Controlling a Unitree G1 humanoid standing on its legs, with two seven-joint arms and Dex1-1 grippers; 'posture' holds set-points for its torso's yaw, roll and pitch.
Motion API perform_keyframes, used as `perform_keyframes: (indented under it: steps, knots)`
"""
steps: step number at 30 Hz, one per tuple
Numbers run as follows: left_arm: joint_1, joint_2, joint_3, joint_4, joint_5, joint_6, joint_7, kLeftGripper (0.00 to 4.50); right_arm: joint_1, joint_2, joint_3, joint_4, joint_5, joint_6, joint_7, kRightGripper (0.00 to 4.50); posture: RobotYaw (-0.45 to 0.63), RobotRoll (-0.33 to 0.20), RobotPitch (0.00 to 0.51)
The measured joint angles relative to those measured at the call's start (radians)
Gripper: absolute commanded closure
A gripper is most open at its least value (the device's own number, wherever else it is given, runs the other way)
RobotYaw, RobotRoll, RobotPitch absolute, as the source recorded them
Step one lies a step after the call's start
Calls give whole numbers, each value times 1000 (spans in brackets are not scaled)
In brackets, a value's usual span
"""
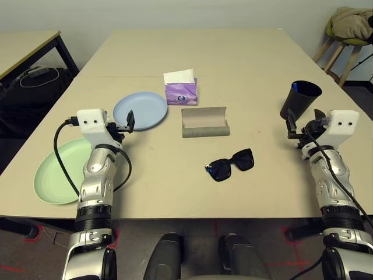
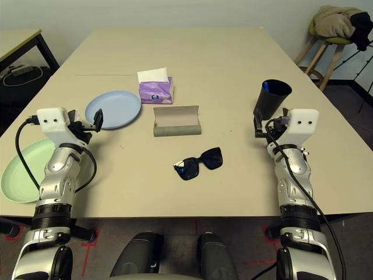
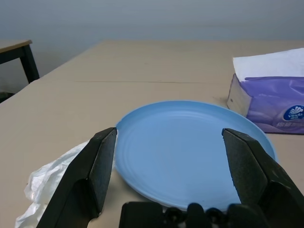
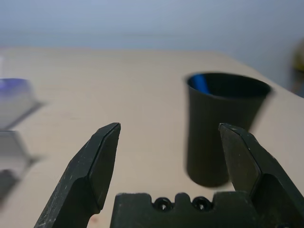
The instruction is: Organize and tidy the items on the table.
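Black plastic, thin-armed and glossy, the black sunglasses (image 1: 229, 165) lay folded near the middle of the table (image 1: 245, 64), just in front of the grey oblong glasses case (image 1: 204, 123), which stood open. They looked light but fragile and slippery, so the bridge or a temple near its hinge seemed the safest hold, not the lenses. The light blue plate (image 1: 140, 110) and the larger light green plate (image 1: 60, 170), well over on the robot's left, seemed stiff, smooth and flat, best pinched at the rim. Beside the blue plate sat a crumpled white tissue (image 3: 51, 178), soft and nearly weightless. The purple tissue box (image 1: 181, 87) was behind the case. The black cup (image 1: 301, 100) stood upright on the right, likely easy to tip.

The left gripper (image 1: 129, 122) hovered over the blue plate's near edge, jaws spread wide and empty. The right gripper (image 1: 290, 123), equally wide and empty, pointed forward just short of the cup.
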Motion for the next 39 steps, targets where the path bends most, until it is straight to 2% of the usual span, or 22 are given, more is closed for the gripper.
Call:
perform_keyframes:
  steps: [5,11,18,26,39]
  knots:
    - [0,3,0,-1,0,4,-4,0,-37,-13,8,0,47,22,100,24,152,0,49]
    - [9,3,0,-22,-1,9,-9,0,-55,-98,27,-23,131,114,312,24,155,0,49]
    - [11,3,-1,-37,-1,18,-10,0,-43,-168,135,-59,116,114,528,24,156,0,53]
    - [33,3,-1,-49,-1,29,-10,0,-30,-241,182,-108,140,119,758,24,160,0,56]
    - [46,3,-4,-75,-1,39,-10,0,8,-274,219,-181,165,173,930,24,163,0,58]
